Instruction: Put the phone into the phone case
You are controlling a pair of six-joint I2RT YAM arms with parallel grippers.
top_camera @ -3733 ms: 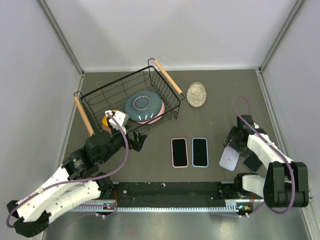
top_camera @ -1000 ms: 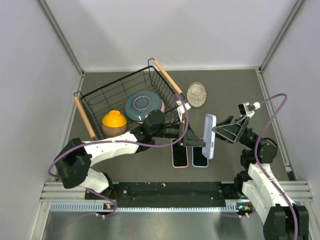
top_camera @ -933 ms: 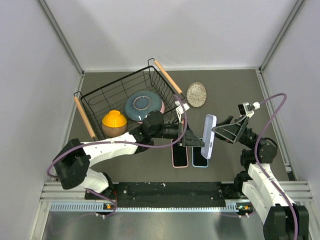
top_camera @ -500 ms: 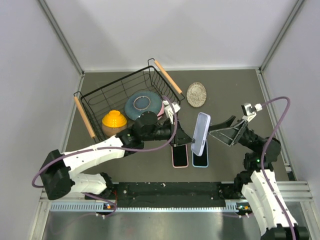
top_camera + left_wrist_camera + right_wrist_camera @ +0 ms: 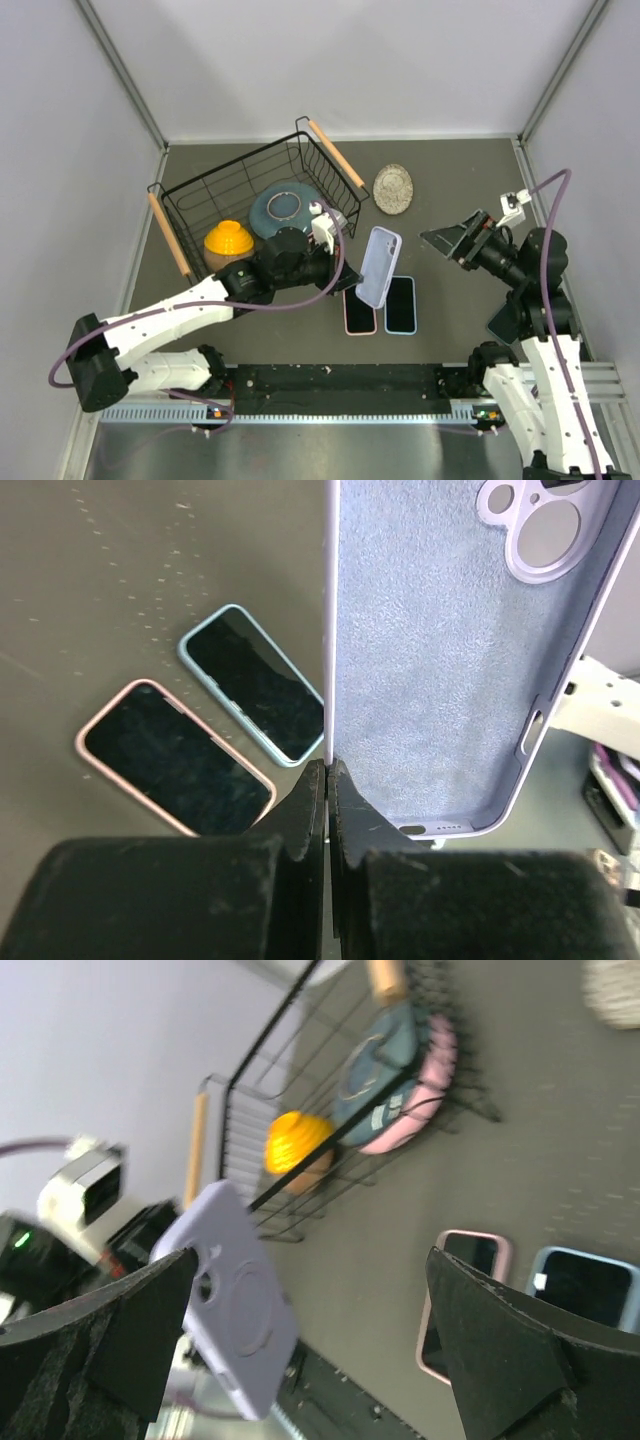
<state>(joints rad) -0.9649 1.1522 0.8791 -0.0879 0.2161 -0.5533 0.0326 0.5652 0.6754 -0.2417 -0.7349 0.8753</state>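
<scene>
A lavender phone case (image 5: 378,266) hangs in the air above the table, held by one long edge in my left gripper (image 5: 349,276), which is shut on it. In the left wrist view the case's soft inner side (image 5: 450,650) faces the camera, and the fingertips (image 5: 328,770) pinch its rim. Two phones lie flat below, one pink-rimmed (image 5: 359,311) and one blue-rimmed (image 5: 400,305). Which of them is the task's phone I cannot tell. My right gripper (image 5: 452,238) is raised to the right of the case, open and empty, and its view shows the case's back (image 5: 235,1305).
At the back left stands a black wire basket (image 5: 200,190) with wooden handles, holding a yellow bowl (image 5: 228,241) and a blue plate on a pink one (image 5: 288,212). Behind the phones lies a round silvery coaster (image 5: 393,188). Grey walls close in the table.
The right gripper has risen, let go of the case and opened wide. The left gripper has closed on the case's edge and carried it left, tilting it.
</scene>
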